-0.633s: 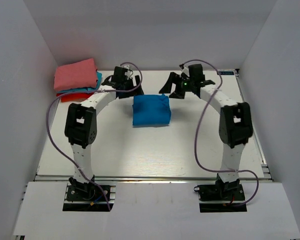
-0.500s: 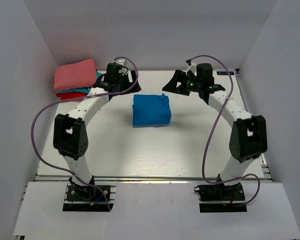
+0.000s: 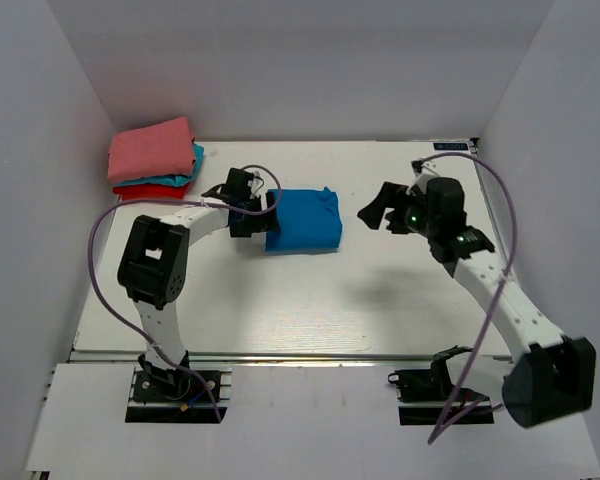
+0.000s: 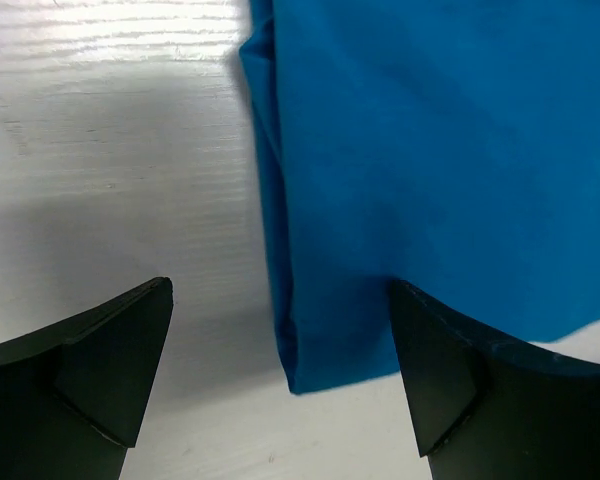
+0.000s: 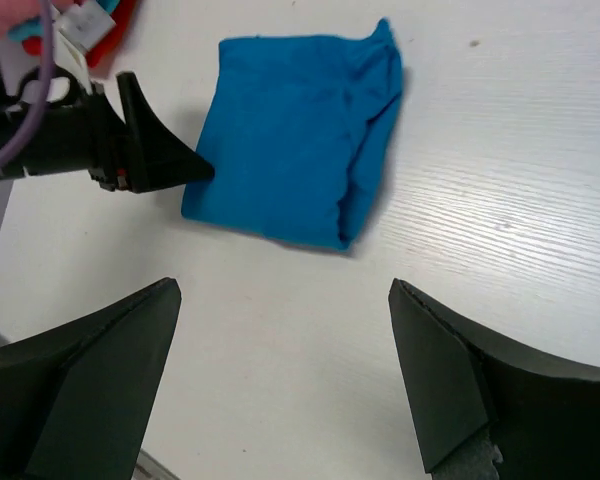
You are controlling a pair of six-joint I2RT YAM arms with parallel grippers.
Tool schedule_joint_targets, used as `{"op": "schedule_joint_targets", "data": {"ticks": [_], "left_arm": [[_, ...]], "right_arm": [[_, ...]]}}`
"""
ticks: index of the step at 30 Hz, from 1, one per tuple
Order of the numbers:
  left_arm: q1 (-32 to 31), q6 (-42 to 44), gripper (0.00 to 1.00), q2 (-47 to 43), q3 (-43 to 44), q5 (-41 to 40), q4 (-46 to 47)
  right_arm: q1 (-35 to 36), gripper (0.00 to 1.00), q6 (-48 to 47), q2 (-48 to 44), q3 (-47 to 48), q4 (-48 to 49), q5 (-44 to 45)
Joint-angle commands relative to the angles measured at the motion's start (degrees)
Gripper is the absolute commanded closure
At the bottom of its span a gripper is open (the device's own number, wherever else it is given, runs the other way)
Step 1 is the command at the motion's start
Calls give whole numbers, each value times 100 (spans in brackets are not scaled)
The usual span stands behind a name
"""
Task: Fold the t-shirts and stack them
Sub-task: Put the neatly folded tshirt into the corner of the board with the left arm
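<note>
white wood-grain table (image 3: 300, 300), plain white panels on three sides: back wall (image 3: 300, 70), left wall (image 3: 30, 220), right wall (image 3: 570, 160). aluminium rail (image 3: 300, 354) along near edge, white board (image 3: 310, 415) in front of it. light even, soft shadows on tabletop

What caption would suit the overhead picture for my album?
Left hand open at the edge of the folded blue t-shirt, right hand open, clear of it, pink-topped pile in the far-left corner.
</note>
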Motion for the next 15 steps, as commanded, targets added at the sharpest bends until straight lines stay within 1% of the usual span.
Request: {"op": "schedule_joint_targets", "data": {"ticks": [1, 2, 3, 5, 6, 9, 11, 13, 15], "left_arm": [[-27, -79, 0, 146, 93, 183, 268], [-27, -80, 0, 216, 93, 244, 416], [-27, -80, 0, 269, 93, 323, 505], [-27, -150, 0, 409, 32, 393, 663], [-27, -211, 0, 471, 31, 394, 734], [-80, -211, 0, 673, 31, 569, 935], [-202, -150, 3, 726, -30, 649, 1103], [-308, -98, 5, 832, -30, 474, 1156], [-395, -97, 8, 963, 127, 193, 990]], "right_arm": [[-14, 10, -199, -832, -332, -233, 1042], [-14, 10, -216, -1026, -377, -321, 1139], [-5, 10, -269, -1184, -455, -400, 1419], [-14, 10, -304, -1300, -482, -690, 1483], [-23, 10, -348, -1422, -500, -804, 1666], [-32, 10, -427, -1520, -596, -919, 1772], [-32, 10, -436, -1511, -658, -963, 1930], [-49, 10, -401, -1520, -728, -990, 1992], [-31, 10, -384, -1555, -772, -955, 2019]]}}
